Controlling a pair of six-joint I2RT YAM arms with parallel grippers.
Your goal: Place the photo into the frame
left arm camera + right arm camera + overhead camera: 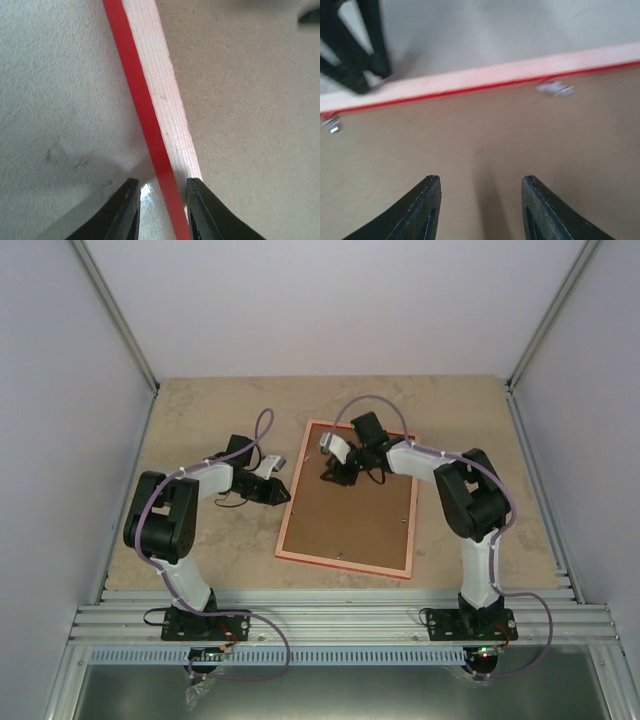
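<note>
Frame (340,564): lying back-up at picture centre, brown backing board (350,520) sitting inside. Left gripper (283,492): arm crouching low, fingers narrowly parted astride frame's left rim. Right gripper (333,476): arm reaching inward over board's upper part, fingers gaping wide, holding nothing.

Top view: you look steeply down from high behind the arm bases (200,623).
Left wrist: you sit close above the frame (155,85), facing down.
Right wrist: close and low, facing its rail.
Shared: the frame, in all three views.

Text, labels, brands, numbers, signs: none is showing legibly on any surface, in the overhead view or either wrist view.
</note>
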